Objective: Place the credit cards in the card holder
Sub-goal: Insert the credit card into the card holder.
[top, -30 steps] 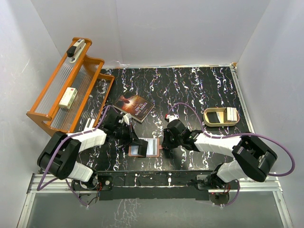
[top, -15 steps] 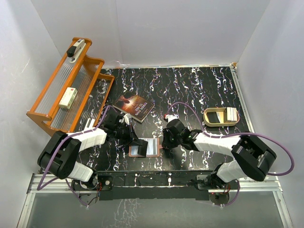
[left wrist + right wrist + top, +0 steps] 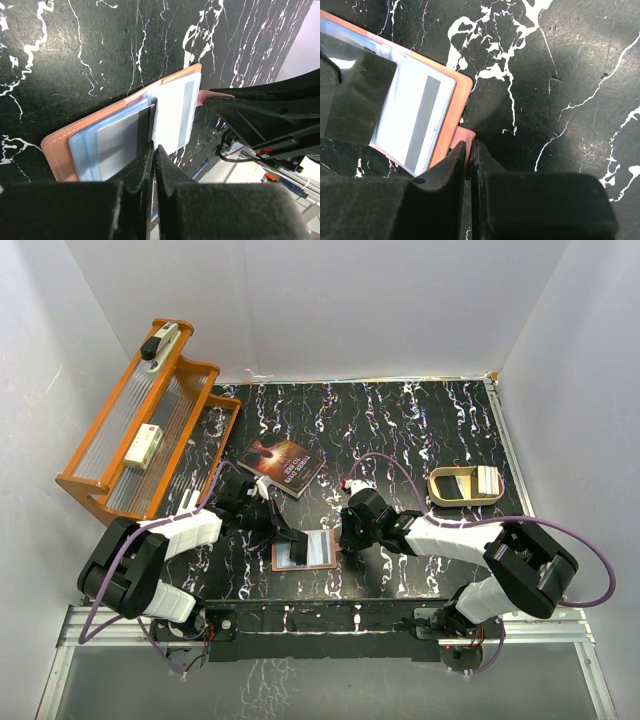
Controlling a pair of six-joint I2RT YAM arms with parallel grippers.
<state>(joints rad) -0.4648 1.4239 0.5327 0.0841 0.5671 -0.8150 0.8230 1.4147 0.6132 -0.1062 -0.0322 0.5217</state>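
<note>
Arms stretched inward, low; left hand (image 3: 291, 538) and right hand (image 3: 344, 540) pinched closed.

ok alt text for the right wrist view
Shut fingers of the right gripper pinch the tab of the open card holder on a marbled table; a white striped card sits inside, a dark card over the other half.

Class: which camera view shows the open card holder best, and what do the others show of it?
Left wrist: the card holder lies open, both sleeved halves in view. Right wrist shows only one half and its tab pinched in the right claw. The top view shows it small, from above.
</note>
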